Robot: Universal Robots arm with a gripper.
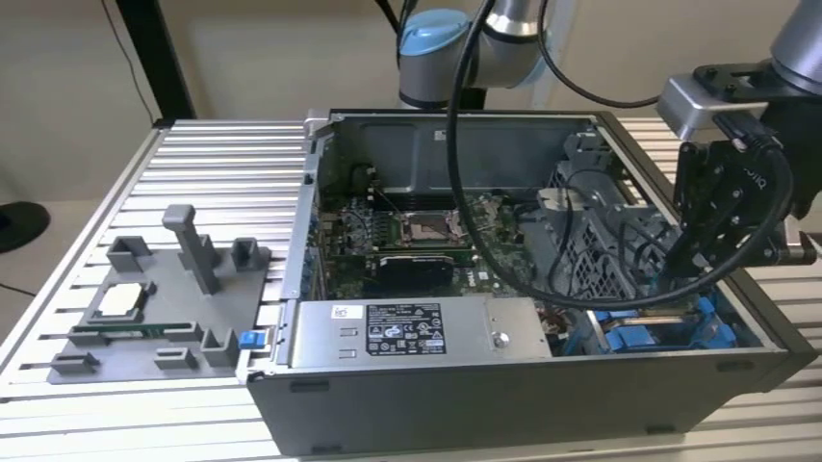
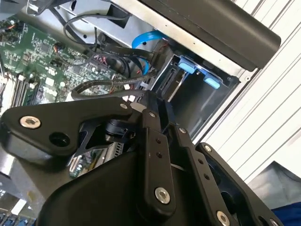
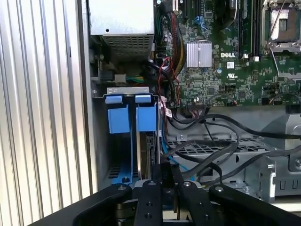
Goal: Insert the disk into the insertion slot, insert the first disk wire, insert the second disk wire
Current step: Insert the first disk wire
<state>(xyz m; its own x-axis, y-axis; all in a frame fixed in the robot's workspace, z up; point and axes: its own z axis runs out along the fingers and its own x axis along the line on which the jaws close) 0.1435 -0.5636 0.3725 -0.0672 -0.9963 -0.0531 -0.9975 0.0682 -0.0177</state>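
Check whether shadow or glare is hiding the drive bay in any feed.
First wrist view: the insertion slot shows brightly lit blue tabs, its depths in shadow. Second wrist view: the slot is shaded, and the table slats beside the case glare white. Exterior view: even light, no glare, the slot corner dim near the gripper.

Bright even light, soft shadows, glare on table slats (image 3: 42,94)
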